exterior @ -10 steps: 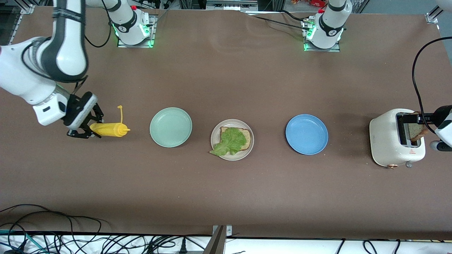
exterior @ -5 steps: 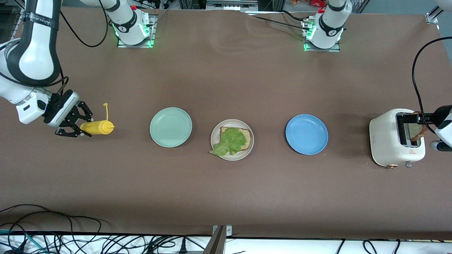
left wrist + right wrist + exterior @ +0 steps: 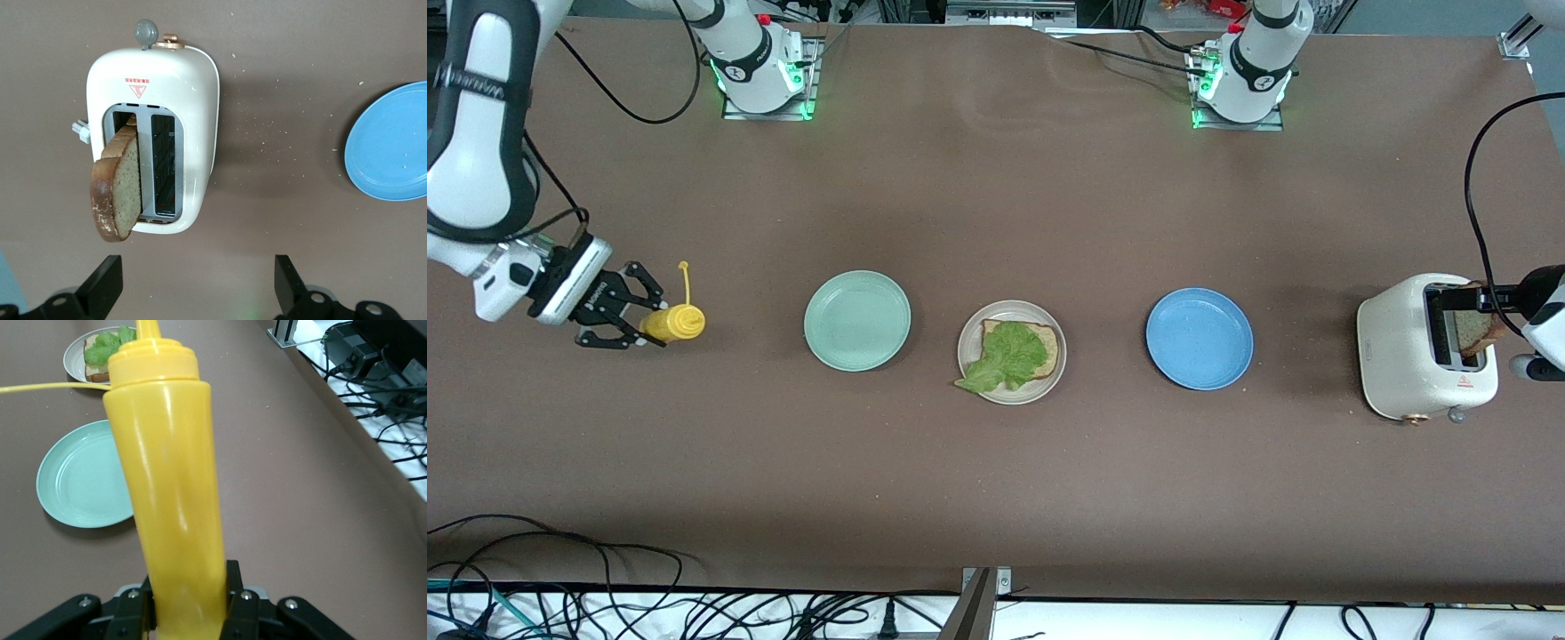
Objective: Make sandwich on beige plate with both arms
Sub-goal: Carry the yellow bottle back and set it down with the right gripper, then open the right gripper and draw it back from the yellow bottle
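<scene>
While the toaster (image 3: pixel 1423 347) stands at the left arm's end with a bread slice (image 3: pixel 120 183) tilted in its slot, the left gripper (image 3: pixel 193 293) hangs over it, fingers wide. Mint plate (image 3: pixel 857 320), blue plate (image 3: pixel 1199 338) and beige plate (image 3: pixel 969 351) with the unfinished sandwich (image 3: pixel 1014 351) sit well apart. Right gripper (image 3: pixel 627 318) clamps a yellow bottle (image 3: pixel 671 322).

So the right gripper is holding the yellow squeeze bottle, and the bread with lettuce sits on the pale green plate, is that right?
Not quite. The right gripper does hold the yellow squeeze bottle, but the bread with lettuce sits on the round beige plate; the pale green plate beside it is bare. The front view shows this.
</scene>
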Controlling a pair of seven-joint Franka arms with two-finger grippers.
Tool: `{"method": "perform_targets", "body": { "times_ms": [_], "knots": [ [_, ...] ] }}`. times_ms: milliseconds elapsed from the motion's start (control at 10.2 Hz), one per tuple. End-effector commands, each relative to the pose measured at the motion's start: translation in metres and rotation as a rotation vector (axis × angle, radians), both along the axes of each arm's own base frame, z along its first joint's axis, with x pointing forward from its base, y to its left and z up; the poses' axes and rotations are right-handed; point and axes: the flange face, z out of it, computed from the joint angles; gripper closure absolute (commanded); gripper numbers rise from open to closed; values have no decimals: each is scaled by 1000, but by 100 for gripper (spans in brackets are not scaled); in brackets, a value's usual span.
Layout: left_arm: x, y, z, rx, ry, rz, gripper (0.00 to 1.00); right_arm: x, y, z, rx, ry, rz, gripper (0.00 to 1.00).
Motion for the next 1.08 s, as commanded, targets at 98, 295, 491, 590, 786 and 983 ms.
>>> {"method": "perform_targets", "body": {
  "times_ms": [98,295,491,590,786,983],
  "knots": [
    [-3,6,4,30,4,-18,0,-12,-37,-55,226,-45,-18,100],
    [-11,37,1,69,21,3,0,-33,-57,-92,317,-68,-12,100],
    [-16,66,-6,35,-12,-39,0,-59,-70,-139,431,-96,-17,100],
    [-16,74,-8,35,-30,-41,0,-69,-73,-162,474,-116,-2,100],
    [-20,78,-20,42,-74,-51,0,-90,-80,-194,559,-132,16,100],
    [-28,81,-26,39,-92,-50,0,-112,-83,-223,621,-120,23,100]
  ]
}}
